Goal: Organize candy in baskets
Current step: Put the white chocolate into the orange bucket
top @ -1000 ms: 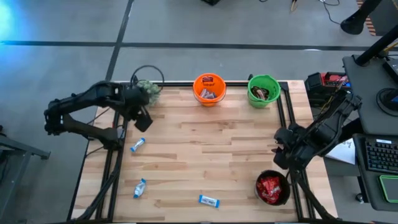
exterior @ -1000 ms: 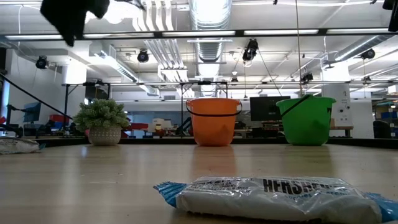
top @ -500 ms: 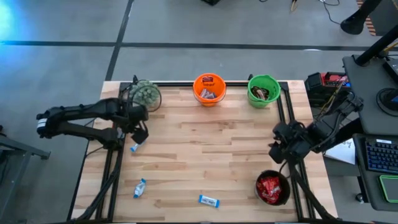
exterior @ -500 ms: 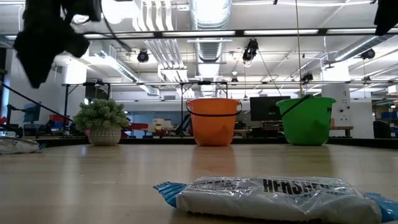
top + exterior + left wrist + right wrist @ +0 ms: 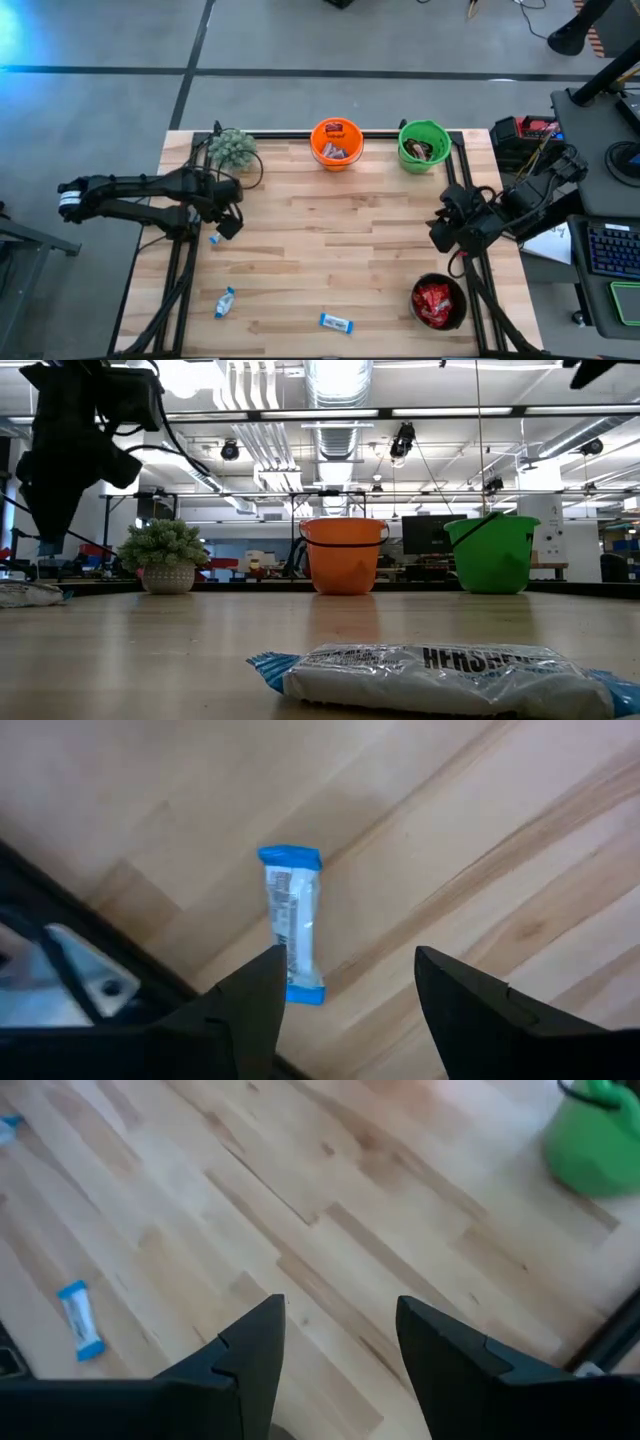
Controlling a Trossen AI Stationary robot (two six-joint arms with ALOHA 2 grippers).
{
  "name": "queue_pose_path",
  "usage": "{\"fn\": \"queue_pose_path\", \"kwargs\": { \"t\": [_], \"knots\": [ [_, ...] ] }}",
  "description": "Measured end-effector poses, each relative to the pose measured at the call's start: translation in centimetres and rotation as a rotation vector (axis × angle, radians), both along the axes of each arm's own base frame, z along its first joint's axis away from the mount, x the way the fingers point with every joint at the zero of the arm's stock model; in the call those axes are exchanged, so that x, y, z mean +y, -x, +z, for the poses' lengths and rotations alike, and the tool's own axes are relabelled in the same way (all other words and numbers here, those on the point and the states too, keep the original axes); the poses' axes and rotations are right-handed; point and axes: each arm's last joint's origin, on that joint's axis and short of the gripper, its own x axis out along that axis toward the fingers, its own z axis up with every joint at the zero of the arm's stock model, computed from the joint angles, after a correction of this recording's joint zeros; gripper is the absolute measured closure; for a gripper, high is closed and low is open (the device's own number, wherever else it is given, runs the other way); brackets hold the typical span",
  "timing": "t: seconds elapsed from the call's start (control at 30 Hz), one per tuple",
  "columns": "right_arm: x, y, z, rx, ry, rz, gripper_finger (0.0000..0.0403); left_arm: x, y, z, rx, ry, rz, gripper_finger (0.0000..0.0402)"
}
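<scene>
A blue-and-white candy bar (image 5: 292,925) lies flat on the wooden table near its left edge (image 5: 214,238). My left gripper (image 5: 345,995) hangs open just above it, pointing down, with the bar beside one finger and touching neither. It shows in the high view (image 5: 227,216) and the low view (image 5: 62,460). My right gripper (image 5: 440,230) stands open above the right side of the table with nothing between its fingers (image 5: 340,1350). The orange basket (image 5: 336,143) and the green basket (image 5: 423,145) stand at the far edge. The black basket (image 5: 438,303) sits near right and holds red packets.
Two more blue-and-white bars lie near the front edge (image 5: 225,300) (image 5: 336,322), the second close before the low camera (image 5: 440,675). A small potted plant (image 5: 233,148) stands at the far left corner. The middle of the table (image 5: 340,230) is bare wood.
My left gripper has come down from beside the plant toward the near edge and now hangs low over the candy bar at the left, still open. My right gripper has shifted a little toward the far edge and rolled.
</scene>
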Motion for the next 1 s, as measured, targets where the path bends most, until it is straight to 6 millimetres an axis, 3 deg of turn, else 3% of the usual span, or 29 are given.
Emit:
{"fn": "queue_pose_path", "kwargs": {
  "t": [0.3,0.67,1.0],
  "knots": [
    [-0.1,-0.2,2.3,-0.087,0.07,0.049,0.022,0.1,-0.4,-0.5,0.027,0.017,0.161,0.0199],
    [-0.1,-0.2,2.5,-0.058,0.142,0.167,0.022,0.2,-1.4,-1.0,0.04,0.051,0.301,0.0199],
    [-0.1,-0.2,2.5,-0.036,0.173,0.233,0.022,0.1,-1.9,-1.3,0.023,0.104,0.008,0.0199]
  ]
}}
